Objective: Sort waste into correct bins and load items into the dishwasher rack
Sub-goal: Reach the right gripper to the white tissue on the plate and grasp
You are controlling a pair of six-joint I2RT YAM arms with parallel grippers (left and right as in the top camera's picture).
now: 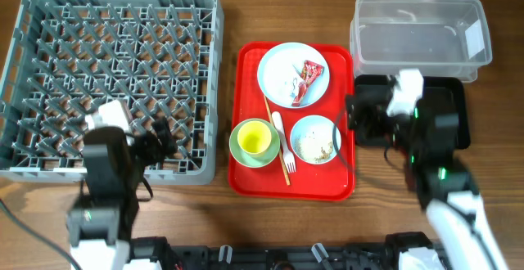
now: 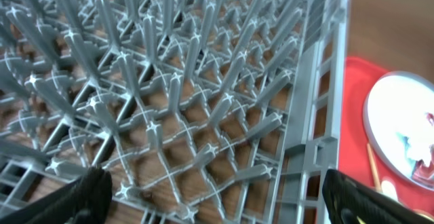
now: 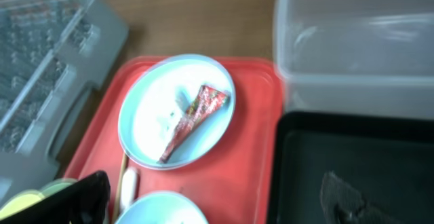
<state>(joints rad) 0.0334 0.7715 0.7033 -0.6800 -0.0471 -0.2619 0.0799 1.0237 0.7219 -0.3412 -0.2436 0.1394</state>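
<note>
The grey dishwasher rack [image 1: 115, 82] fills the left side, and my left gripper [image 1: 160, 141] hangs open over its near right corner with nothing held. In the left wrist view its black fingers [image 2: 88, 197] straddle the rack's pegs [image 2: 203, 81]. A pale-blue plate [image 1: 282, 74] carries a red wrapper [image 1: 313, 74] and a bit of white tissue [image 1: 292, 83]. A small blue bowl [image 1: 315, 139] holds rice-like scraps. A yellow cup [image 1: 255, 138] stands in a green bowl [image 1: 239, 147], with a white fork [image 1: 283, 143] and a wooden stick [image 1: 277, 143] beside it. My right gripper [image 1: 358, 119] is open between the red tray and the black tray [image 1: 454, 114].
All dishes rest on a red tray [image 1: 246, 172] in the middle. The clear tub [image 1: 417, 37] stands behind the black tray at the back right. In the right wrist view the plate [image 3: 156, 115], the wrapper [image 3: 193, 112], the tub [image 3: 352, 41] and the black tray [image 3: 339, 149] show.
</note>
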